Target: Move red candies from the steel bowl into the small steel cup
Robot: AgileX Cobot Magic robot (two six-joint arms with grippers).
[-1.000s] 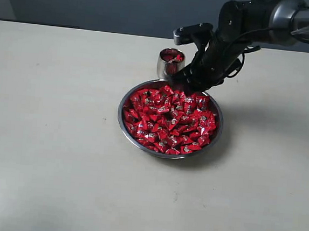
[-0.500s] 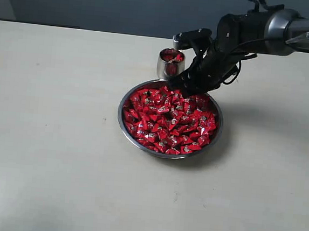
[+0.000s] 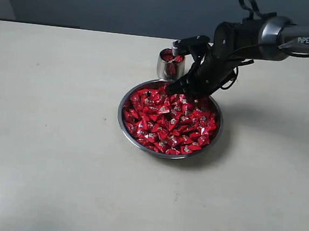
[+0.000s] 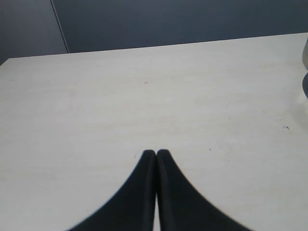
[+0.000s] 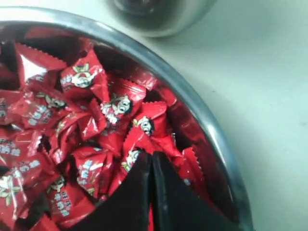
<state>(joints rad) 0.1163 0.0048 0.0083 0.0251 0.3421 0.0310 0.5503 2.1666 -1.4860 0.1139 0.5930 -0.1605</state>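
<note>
1. The right gripper (image 3: 173, 88) sits low at the far edge of the steel bowl (image 3: 120, 118), on the side next to the small steel cup (image 3: 170, 68).
2. In the right wrist view its jaws are pressed together, tips down among the red candies (image 5: 82, 79) just inside the bowl rim (image 5: 211, 130). No candy shows between them, and I cannot tell if a wrapper edge is pinched.
3. The left gripper (image 4: 156, 154) has its jaws together on nothing, over bare table (image 4: 144, 96). It does not show in the exterior view.
4. The cup stands upright on the table, just beside the bowl's far rim. Red candies show at its mouth, so it looks nearly full.
5. The bowl is heaped with red candies (image 3: 167, 119).
6. Progress, as a judgement: several transfers are done, the cup has little room left, and most candies remain in the bowl.
</note>
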